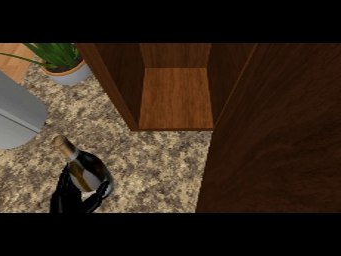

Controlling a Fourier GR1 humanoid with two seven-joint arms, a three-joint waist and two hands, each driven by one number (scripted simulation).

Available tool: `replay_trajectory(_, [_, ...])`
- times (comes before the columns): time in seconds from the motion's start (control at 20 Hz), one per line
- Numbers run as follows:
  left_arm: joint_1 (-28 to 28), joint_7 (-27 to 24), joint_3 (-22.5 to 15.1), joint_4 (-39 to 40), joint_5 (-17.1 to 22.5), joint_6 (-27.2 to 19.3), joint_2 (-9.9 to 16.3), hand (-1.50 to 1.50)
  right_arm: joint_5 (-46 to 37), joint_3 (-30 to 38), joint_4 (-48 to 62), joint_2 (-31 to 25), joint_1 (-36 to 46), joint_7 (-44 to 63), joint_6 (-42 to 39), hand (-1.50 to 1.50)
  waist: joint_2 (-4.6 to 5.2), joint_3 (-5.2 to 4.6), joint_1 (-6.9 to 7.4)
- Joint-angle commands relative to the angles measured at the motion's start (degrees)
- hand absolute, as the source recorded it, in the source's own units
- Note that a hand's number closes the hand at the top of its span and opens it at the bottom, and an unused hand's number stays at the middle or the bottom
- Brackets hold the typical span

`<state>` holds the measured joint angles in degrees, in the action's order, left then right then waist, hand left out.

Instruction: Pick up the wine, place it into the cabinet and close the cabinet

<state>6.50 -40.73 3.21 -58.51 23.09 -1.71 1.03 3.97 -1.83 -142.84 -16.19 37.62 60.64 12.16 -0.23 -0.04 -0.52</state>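
The wine bottle [86, 167], dark glass with a gold foil neck and a pale label, is tilted with its neck pointing up-left over the speckled counter [158, 165]. My left hand [68, 196] is shut on the bottle's lower body at the view's lower left, its black fingers curled round the base. The wooden cabinet [174, 97] stands open ahead and to the right of the bottle, showing a bare shelf. Its open door [284, 135] is a large dark panel filling the right side. My right hand does not show.
A potted green plant [64, 64] in a grey pot stands at the back left, beside the cabinet's left wall. A large rounded grey shape [7, 110] comes in from the left edge, close to the bottle's neck.
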Motion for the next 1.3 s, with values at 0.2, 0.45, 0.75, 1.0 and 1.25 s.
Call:
replay_trajectory(0.2, [-3.01,-6.01,-2.97,4.05,-6.71,0.39,1.82,1.50,5.31,2.67,-5.57,-0.85,-1.41,4.47,-0.19,-1.50,0.05,0.02,-0.25])
replay_trajectory(0.45, [-4.79,-10.53,-6.28,3.32,-12.92,-5.26,-0.24,1.50,6.26,2.73,-4.75,-0.37,-1.15,3.64,-0.21,-1.50,0.03,0.02,-0.16])
replay_trajectory(0.75, [-16.62,-1.36,-7.44,4.22,-13.00,1.02,4.21,1.50,1.72,-1.78,-5.74,1.44,-1.37,3.51,1.98,-1.50,-0.03,-0.01,-0.43])
replay_trajectory(1.0, [-14.30,-5.85,-8.84,0.99,-14.99,0.66,2.85,1.50,6.59,1.63,-5.17,0.38,-7.40,-0.88,-2.53,-1.50,0.09,0.07,0.30])
replay_trajectory(1.25, [-14.57,-1.64,-10.63,-6.88,-16.07,-0.29,2.81,1.50,6.19,2.27,-3.19,-0.27,-2.96,1.48,-1.44,-1.50,0.00,0.04,0.51])
